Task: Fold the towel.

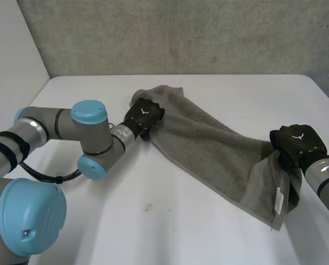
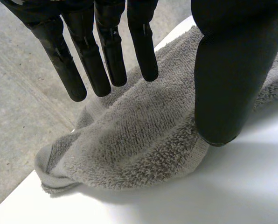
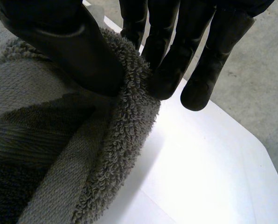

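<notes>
Towel [image 1: 208, 149], one, on one table [image 1: 153, 226], between left hand [image 1: 144, 115] and right hand [image 1: 297, 142]

Both arms are round grey tubes joined by bulky cylindrical joints. On the left arm [image 1: 46, 128] the joints end in glossy light-blue caps [image 1: 89, 113], and the nearest cap [image 1: 32, 218] is large and domed with a small dark fitting low on it. Black bands ring its leftmost section. A silver-grey wrist collar leads to the left robot hand [image 1: 144, 114], matte black with a small white winged mark on its back. The right robot hand [image 1: 297, 141] bears the same mark above the grey right arm [image 1: 325, 179]. The fingers [image 2: 108, 51] are slim, black and round-tipped, and the thumb [image 2: 227, 79] is thicker and smooth.
</notes>
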